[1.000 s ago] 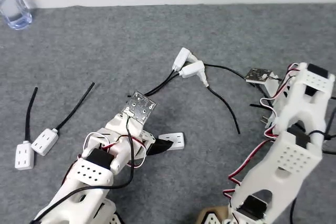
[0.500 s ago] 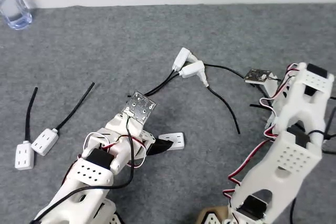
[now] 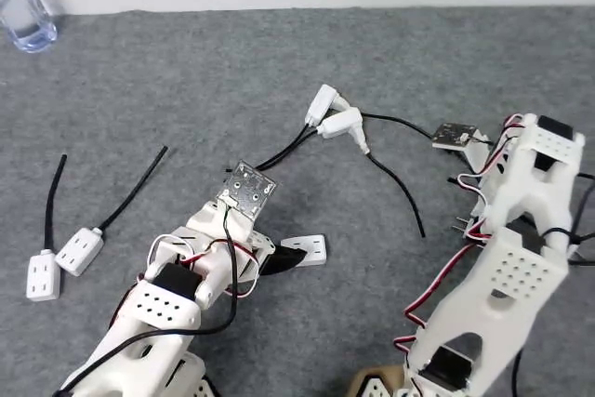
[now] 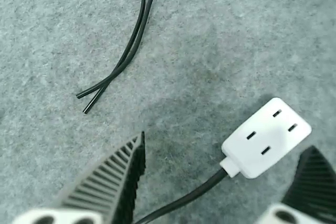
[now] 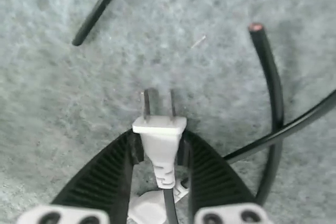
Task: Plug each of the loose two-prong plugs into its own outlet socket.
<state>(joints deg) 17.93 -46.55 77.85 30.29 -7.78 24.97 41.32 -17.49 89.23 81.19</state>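
In the right wrist view my right gripper [image 5: 159, 139] is shut on a white two-prong plug [image 5: 159, 127]. Its prongs point away from the gripper, just above the grey carpet. In the high view the right arm [image 3: 521, 230] stands at the right, and the plug's prongs [image 3: 459, 226] peek out beside it. My left gripper [image 4: 226, 153] is open, with a white outlet socket [image 4: 266, 136] lying flat between its fingers, slots up. The high view has this socket [image 3: 307, 247] near the table's middle front.
Two white plug-and-socket pieces [image 3: 331, 114] lie together at the centre back, with black cords running both ways. Two more sockets [image 3: 61, 262] on short cords lie at the left. A clear bottle [image 3: 23, 16] stands at the back left corner. A loose black cord [image 3: 400, 188] curves across the middle right.
The right arm has shifted slightly to the left and toward the front with the plug. The left arm and the socket have not moved.
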